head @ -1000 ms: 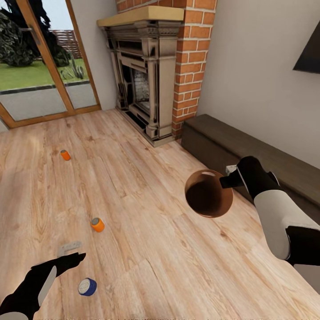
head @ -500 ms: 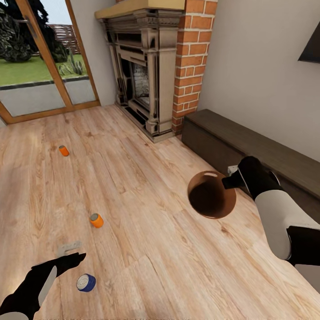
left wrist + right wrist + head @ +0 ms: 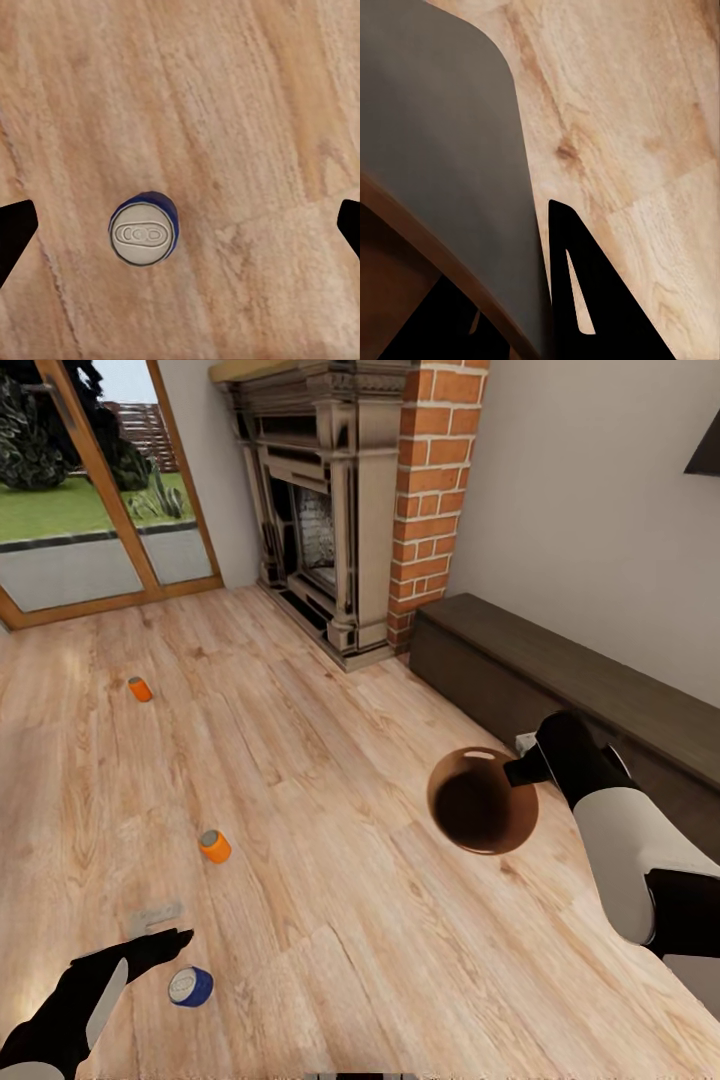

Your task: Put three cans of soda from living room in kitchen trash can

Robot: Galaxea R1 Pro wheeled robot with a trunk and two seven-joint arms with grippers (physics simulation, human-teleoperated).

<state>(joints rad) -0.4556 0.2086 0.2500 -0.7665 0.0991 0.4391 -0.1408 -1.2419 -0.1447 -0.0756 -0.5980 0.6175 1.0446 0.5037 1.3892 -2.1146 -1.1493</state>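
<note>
Two orange soda cans stand on the wood floor, one (image 3: pixel 214 846) near the middle left and one (image 3: pixel 140 689) farther off toward the glass doors. A blue can (image 3: pixel 190 986) with a grey top stands just beside my left gripper (image 3: pixel 165 942); in the left wrist view this blue can (image 3: pixel 144 229) lies below the widely open fingers. My right gripper (image 3: pixel 520 770) is shut on the rim of the glossy brown trash can (image 3: pixel 483 800), held off the floor with its dark inside facing the head camera. One finger (image 3: pixel 577 300) presses the bin's outer wall (image 3: pixel 442 150).
A brick fireplace (image 3: pixel 340 540) stands at the back. A long dark low cabinet (image 3: pixel 560 690) runs along the right wall, close behind my right arm. Wood-framed glass doors (image 3: pixel 90 510) are at the back left. A small grey flat piece (image 3: pixel 155 913) is part of the left gripper.
The whole head view has shifted, so the camera has moved; cans and fireplace drift up and left in the picture. Both arms hold the same pose, and the bin stays gripped.
</note>
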